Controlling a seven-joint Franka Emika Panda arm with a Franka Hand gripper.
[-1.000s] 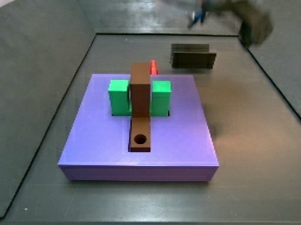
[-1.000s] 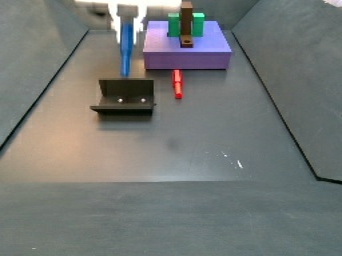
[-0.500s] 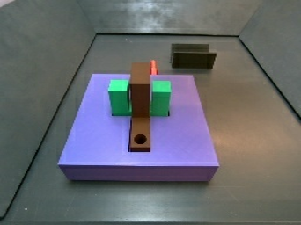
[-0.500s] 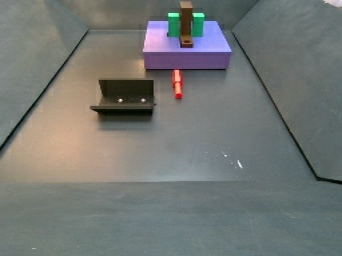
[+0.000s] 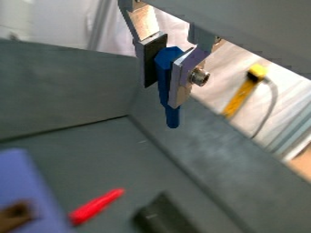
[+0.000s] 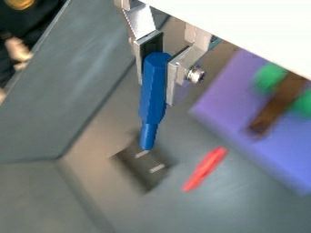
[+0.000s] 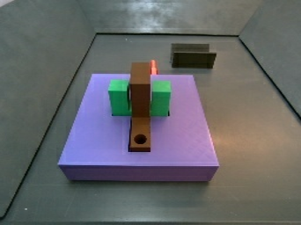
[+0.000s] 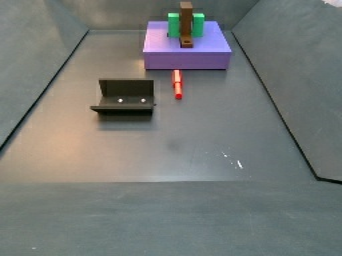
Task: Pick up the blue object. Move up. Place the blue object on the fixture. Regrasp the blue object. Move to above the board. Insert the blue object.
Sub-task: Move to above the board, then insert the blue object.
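My gripper is shut on the blue peg, which hangs down between the silver fingers, high above the floor. In a wrist view the peg hangs over the dark fixture. The gripper is out of view in both side views. The fixture stands on the floor apart from the lavender board. The board bears two green blocks and a brown bar with a round hole. The board also shows in both wrist views.
A red peg lies on the floor between the board and the fixture. Grey walls enclose the floor. A yellow bar with a grey cable hangs outside the wall.
One second ago the gripper with the blue peg showed at the top of both side views. It has since risen out of both side views.
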